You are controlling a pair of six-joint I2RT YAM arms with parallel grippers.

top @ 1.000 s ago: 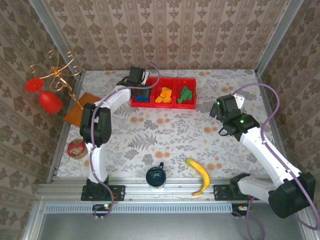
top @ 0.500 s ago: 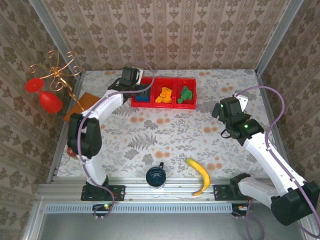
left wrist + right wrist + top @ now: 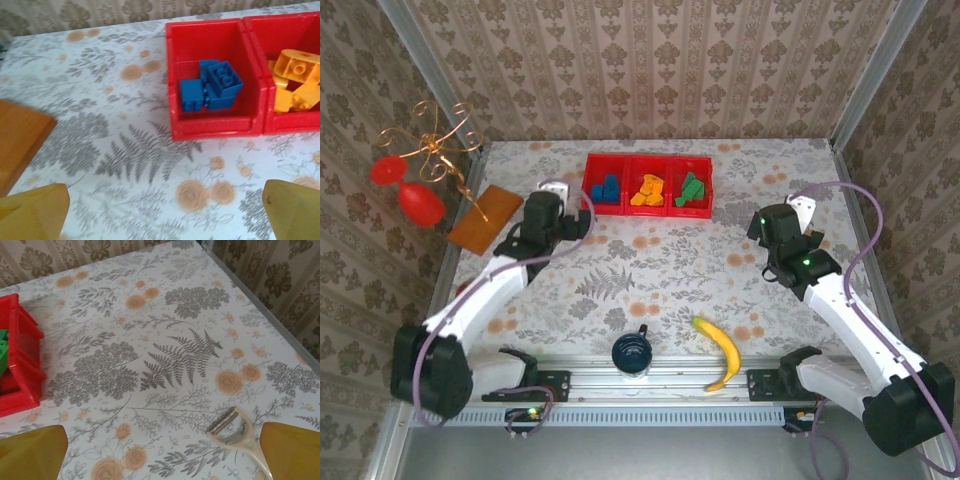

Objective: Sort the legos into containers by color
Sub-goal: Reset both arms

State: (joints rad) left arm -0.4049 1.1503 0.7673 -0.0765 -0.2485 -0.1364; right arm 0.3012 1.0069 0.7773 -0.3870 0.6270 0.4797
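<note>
My left arm has pulled back from the tray [image 3: 670, 211]; the left gripper [image 3: 575, 222] now stands wide open and empty, like the right gripper [image 3: 770, 225]. The legos lie sorted in its compartments, blue bricks [image 3: 215, 87], orange bricks [image 3: 297, 82] and green bricks [image 3: 691, 188], so a careless sweep could knock the tray. The right wrist view makes out a pale peeler [image 3: 235, 427] close by, hardly resolved from above.

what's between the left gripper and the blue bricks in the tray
Nothing loose. Bare tablecloth, then the red tray's near wall, lie between the open left gripper and the blue bricks.
</note>
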